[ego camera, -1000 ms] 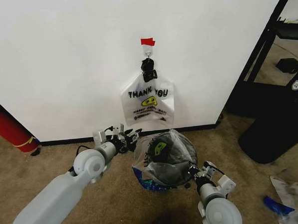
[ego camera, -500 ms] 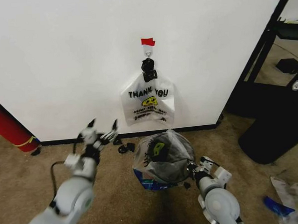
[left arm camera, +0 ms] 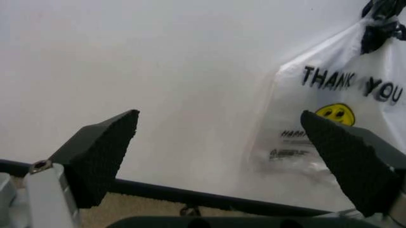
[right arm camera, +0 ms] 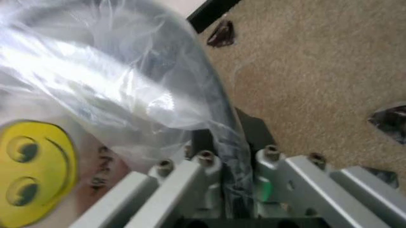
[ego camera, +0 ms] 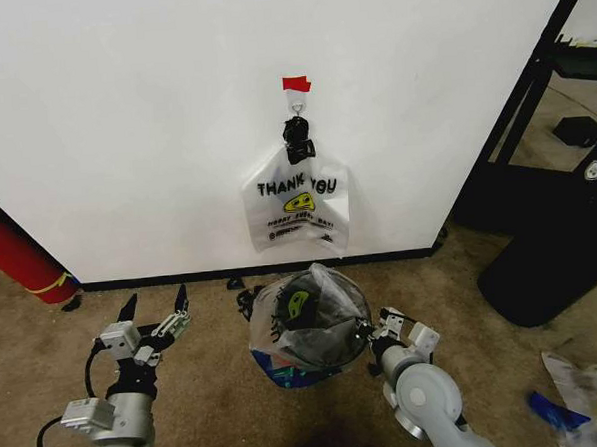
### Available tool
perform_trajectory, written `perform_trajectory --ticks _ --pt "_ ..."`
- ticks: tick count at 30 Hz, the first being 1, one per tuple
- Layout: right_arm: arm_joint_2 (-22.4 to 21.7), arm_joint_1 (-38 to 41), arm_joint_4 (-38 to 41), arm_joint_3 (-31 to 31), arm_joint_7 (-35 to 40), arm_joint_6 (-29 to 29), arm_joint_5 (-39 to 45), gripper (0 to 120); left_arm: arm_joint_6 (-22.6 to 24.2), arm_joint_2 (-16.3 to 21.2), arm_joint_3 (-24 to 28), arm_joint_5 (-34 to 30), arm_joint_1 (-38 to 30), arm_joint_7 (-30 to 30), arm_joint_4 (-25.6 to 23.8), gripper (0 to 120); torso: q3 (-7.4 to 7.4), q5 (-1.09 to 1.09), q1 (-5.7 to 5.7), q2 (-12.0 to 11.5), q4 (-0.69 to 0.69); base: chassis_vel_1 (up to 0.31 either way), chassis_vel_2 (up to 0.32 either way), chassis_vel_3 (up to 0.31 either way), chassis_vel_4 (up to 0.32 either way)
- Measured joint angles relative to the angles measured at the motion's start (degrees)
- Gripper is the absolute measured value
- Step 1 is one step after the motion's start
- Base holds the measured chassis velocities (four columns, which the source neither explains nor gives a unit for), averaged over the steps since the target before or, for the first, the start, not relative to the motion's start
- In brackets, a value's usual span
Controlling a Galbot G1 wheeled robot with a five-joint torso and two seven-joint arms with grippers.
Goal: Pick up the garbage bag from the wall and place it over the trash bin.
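- Left gripper [ego camera: 155, 313] hangs above the carpet left of the trash bin [ego camera: 286, 366], fingers spread wide, holding nothing; it faces the wall [ego camera: 122, 113]
- Garbage bag [ego camera: 305, 313] is draped over the bin, below the whitish "THANK YOU" bag [ego camera: 297, 204] on the hook
- Right gripper [ego camera: 369, 332] sits at the bin's right edge, jaws pinched on the bag's film

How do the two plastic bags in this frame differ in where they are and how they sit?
The "THANK YOU" bag hangs flat against the wall from a hook; the garbage bag is puffed open over the trash bin on the floor. The hanging bag is untouched, while the right claw is shut on the garbage bag's edge. The garbage bag shows blue low down; the hanging one looks whitish. Both carry a yellow smiley.
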Motion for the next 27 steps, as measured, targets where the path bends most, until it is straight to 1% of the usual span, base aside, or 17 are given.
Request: perform_trajectory --ticks 2,3,5,7,10,14,16,17,21,23,24,27 --pt "0.1 0.0 0.0 0.0 -0.3 -0.2 -0.1 9 0.3 -0.1 0.3 0.0 -0.2 -0.1 -0.1 100 0.00 -0.01 0.00 0.0 0.00 0.000 0.000 0.000 0.000" --pt "0.2 -0.1 0.1 -0.1 -0.5 -0.3 -0.4 15 0.5 -0.1 0.6 -0.1 -0.4 -0.3 -0.1 100 0.00 0.00 0.00 0.0 0.01 0.000 0.000 0.000 0.000" --pt "0.4 -0.3 0.1 0.0 -0.8 -0.3 -0.8 22 0.8 -0.3 1.1 -0.1 -0.5 -0.4 -0.2 100 0.00 -0.01 0.00 0.0 0.00 0.000 0.000 0.000 0.000" --pt "0.6 -0.6 0.1 0.2 -1.3 -0.1 -1.3 32 1.1 -0.3 1.3 -0.2 -0.6 -0.6 -0.4 100 0.00 0.00 0.01 0.0 0.00 0.000 0.000 0.000 0.000" --pt "0.7 -1.1 0.5 0.2 -1.7 0.2 -2.0 39 1.3 -0.3 1.4 -0.2 -0.6 -0.6 -0.6 100 0.01 0.00 0.01 0.0 0.01 0.000 0.000 0.000 0.000" --pt "1.9 -1.9 2.4 0.7 -1.6 0.7 -6.2 56 1.6 -0.2 2.0 -0.3 -1.0 -0.8 -0.5 100 0.01 -0.01 0.01 0.0 0.01 0.000 0.000 0.000 0.000" --pt "2.0 -2.6 2.9 0.8 -2.9 1.6 -8.0 65 1.8 -0.3 2.4 -0.2 -1.1 -0.9 -0.4 100 0.01 0.00 0.01 0.0 0.01 0.000 0.000 0.000 0.000" --pt "2.0 -2.6 2.9 0.8 -2.9 1.6 -8.0 65 1.8 -0.3 2.4 -0.2 -1.1 -0.9 -0.4 100 0.01 0.00 0.01 0.0 0.01 0.000 0.000 0.000 0.000" --pt "1.3 -3.8 3.6 1.1 -6.6 4.0 -8.7 83 2.0 -0.4 3.4 0.5 -1.7 -1.0 0.0 100 0.01 0.00 0.01 0.0 0.02 0.000 0.000 0.000 0.000" --pt "0.7 -4.4 4.0 1.3 -9.4 5.1 -10.0 89 2.1 -0.4 3.7 0.6 -1.8 -1.1 0.0 100 0.01 0.00 0.01 0.0 0.01 0.000 0.000 0.000 0.000" --pt "0.7 -4.4 4.0 1.3 -9.4 5.1 -10.0 89 2.1 -0.4 3.7 0.6 -1.8 -1.1 0.0 100 0.01 0.00 0.01 0.0 0.01 0.000 0.000 0.000 0.000" --pt "0.0 -6.3 4.7 0.9 -14.8 10.1 -18.4 99 1.9 -0.5 4.2 1.5 -2.0 -1.1 0.2 100 0.00 0.00 0.01 0.0 0.01 0.000 0.000 0.000 0.000"
